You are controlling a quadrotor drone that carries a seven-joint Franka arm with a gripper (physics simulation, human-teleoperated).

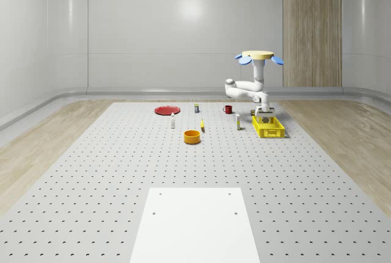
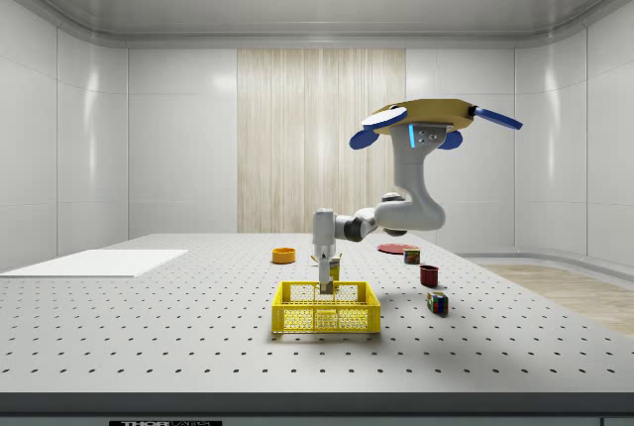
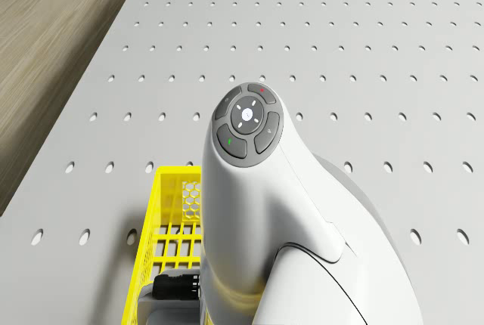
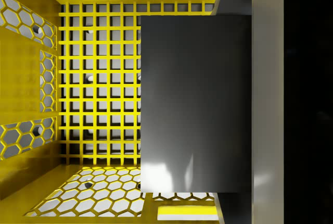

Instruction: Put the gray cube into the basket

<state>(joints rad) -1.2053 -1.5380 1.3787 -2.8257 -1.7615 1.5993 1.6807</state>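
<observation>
Wrist view showed the gray cube [image 4: 195, 104] pinched in the gripper [image 4: 208, 104], one dark finger [image 4: 307, 99] pressed flat against the cube's side, with the yellow basket [image 4: 31, 78] directly beneath: its grid floor lay under the cube and its honeycomb walls rose around it. In the side view the gripper [image 2: 325, 287] hung straight down, its tip at the level of the basket's rim [image 2: 326, 304], so the cube was held inside the basket's outline and above its floor. The drone [image 2: 428, 117] hovered above the desk [image 2: 149, 327], higher than the gripper and off toward the side view's right of it, the arm [image 2: 401, 213] bending down and across to reach the basket. Beyond the gripper in the whole-scene view stood a dark red mug [image 1: 228, 109], and farther off on the same side lay a red plate [image 1: 166, 111]. An orange bowl [image 1: 192, 136] sat well apart from the gripper [image 1: 265, 116], toward the whole-scene view's left. A multicoloured cube [image 2: 437, 303] rested on the desk near the basket.
</observation>
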